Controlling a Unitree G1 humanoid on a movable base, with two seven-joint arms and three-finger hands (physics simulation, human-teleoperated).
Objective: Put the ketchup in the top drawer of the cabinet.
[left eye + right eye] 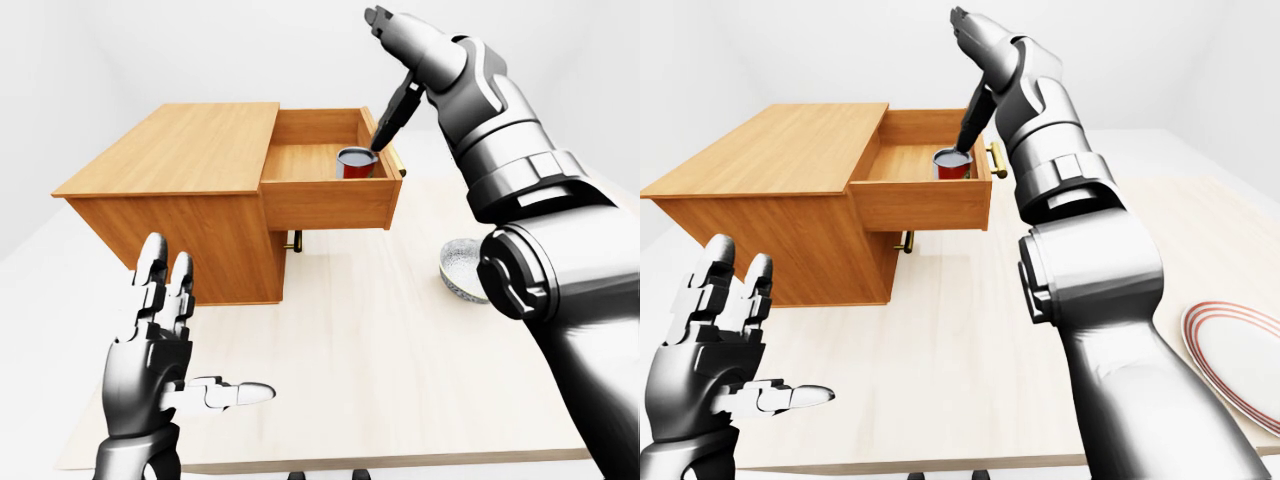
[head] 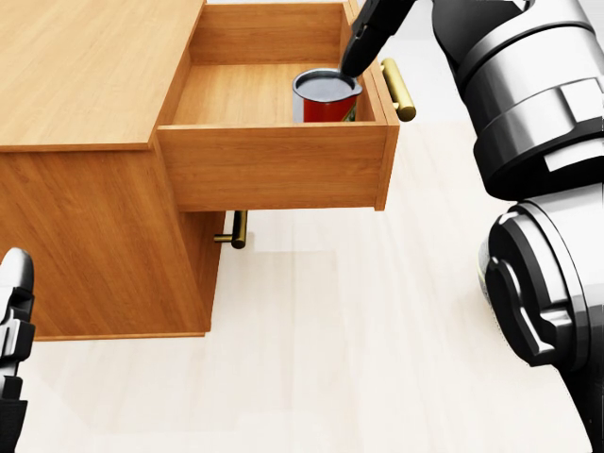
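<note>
The ketchup (image 2: 326, 97), a red container with a grey top, stands upright in the right part of the open top drawer (image 2: 274, 165) of the wooden cabinet (image 1: 170, 150). My right hand (image 1: 385, 85) hangs open above it. The fingers (image 1: 385, 20) point up and away, and the dark thumb (image 2: 363, 38) reaches down close to the ketchup's rim; I cannot tell if it touches. My left hand (image 1: 200, 335) is raised open at the lower left of the left-eye view, holding nothing, well short of the cabinet.
The cabinet stands on a pale table (image 1: 380, 340). Brass handles show on the top drawer (image 2: 398, 90) and on the shut lower drawer (image 2: 238, 229). A metal bowl (image 1: 462, 268) sits right of the cabinet, and a red-rimmed plate (image 1: 1240, 355) lies at the far right.
</note>
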